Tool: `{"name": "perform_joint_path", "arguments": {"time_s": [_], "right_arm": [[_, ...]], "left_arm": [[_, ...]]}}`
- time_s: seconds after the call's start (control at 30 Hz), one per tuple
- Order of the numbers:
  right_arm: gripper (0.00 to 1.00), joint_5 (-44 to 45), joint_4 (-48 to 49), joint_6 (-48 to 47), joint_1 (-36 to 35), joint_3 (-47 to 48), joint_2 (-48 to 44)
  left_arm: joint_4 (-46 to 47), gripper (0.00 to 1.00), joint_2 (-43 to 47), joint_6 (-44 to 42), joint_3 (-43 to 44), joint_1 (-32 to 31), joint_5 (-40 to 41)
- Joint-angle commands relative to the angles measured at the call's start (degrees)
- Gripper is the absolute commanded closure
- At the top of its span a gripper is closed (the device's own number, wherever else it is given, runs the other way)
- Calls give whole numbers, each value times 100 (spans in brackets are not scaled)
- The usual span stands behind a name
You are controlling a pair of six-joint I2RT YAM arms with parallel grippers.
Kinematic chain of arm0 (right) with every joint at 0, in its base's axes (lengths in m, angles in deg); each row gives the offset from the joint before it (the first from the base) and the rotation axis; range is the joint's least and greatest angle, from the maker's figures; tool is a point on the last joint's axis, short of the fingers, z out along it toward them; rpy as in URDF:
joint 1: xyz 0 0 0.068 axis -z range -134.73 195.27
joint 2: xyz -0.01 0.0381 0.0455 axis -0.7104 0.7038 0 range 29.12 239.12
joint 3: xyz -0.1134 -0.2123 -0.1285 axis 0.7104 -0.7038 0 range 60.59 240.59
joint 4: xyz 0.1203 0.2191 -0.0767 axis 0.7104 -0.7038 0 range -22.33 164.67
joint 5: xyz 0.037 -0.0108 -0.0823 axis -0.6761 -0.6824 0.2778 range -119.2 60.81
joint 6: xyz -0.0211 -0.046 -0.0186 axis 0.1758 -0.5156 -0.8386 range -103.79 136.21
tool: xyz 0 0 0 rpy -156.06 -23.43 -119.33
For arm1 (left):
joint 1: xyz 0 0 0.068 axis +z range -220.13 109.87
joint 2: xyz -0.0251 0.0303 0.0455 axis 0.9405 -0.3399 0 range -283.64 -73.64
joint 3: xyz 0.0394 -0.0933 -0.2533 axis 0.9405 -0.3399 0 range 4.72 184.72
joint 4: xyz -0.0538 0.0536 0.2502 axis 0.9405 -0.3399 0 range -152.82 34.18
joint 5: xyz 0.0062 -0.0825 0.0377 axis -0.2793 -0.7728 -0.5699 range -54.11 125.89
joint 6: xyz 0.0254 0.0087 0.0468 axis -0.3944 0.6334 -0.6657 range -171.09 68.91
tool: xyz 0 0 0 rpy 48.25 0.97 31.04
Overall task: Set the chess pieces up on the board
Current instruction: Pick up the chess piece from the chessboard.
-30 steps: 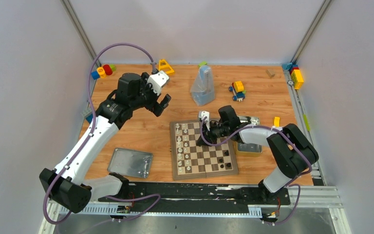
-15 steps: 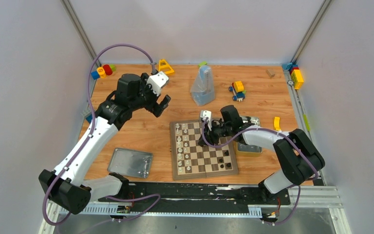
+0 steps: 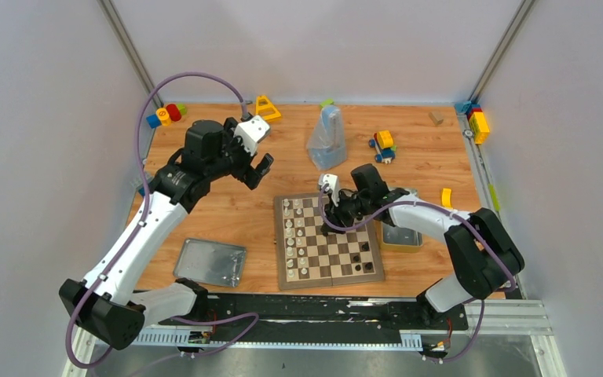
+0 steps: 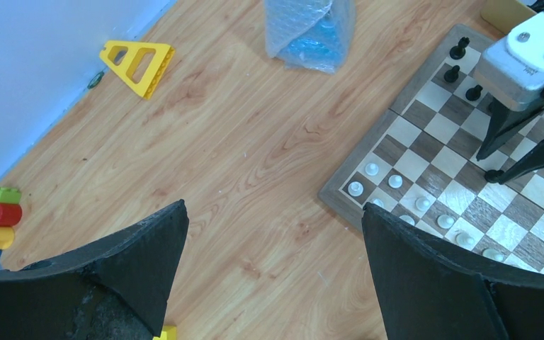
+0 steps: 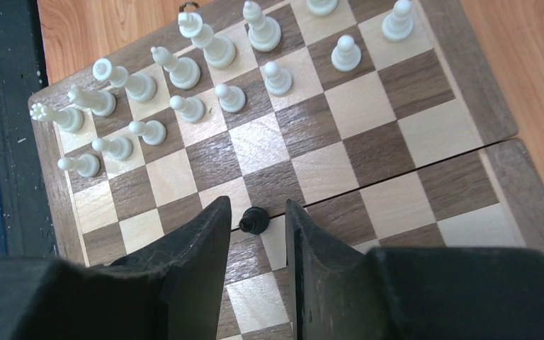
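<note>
The right gripper [image 5: 255, 205] stands slightly parted around a black pawn [image 5: 254, 221], not touching it, near the middle of the board [image 5: 368, 152], while the left gripper [image 4: 273, 207] hangs wide open and empty over the desk [image 4: 255, 142].

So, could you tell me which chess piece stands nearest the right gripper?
The black pawn standing alone by the fold seam of the board, between the parted fingers of the right gripper; the white pieces cluster farther up the board.

Arms [image 3: 137, 236]: white links, black joints, looping purple cables [image 3: 180, 76]; pincer fingers [image 4: 425, 276] black, wedge-shaped.
</note>
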Motion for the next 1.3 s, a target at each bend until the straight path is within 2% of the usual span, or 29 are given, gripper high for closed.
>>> {"name": "perform_joint_path", "arguments": {"time_s": [0.0, 0.23, 0.6, 0.8, 1.0, 1.27], "right_arm": [[64, 278, -370, -107, -117, 237, -52], [63, 537, -521, -114, -250, 318, 7], [69, 678, -526, -106, -308, 379, 162], [81, 674, -580, -106, -328, 419, 171], [99, 959, -836, -178, -303, 476, -114], [100, 1208, -1127, -185, 87, 281, -658]], "left_arm": [[135, 0, 166, -116, 17, 27, -30], [130, 0, 170, -110, 38, 27, -57], [118, 0, 166, -120, 21, 27, -77], [103, 0, 184, -126, 12, 23, -73], [92, 0, 184, -138, 21, 27, -76], [122, 0, 187, -85, 12, 27, -148]]}}
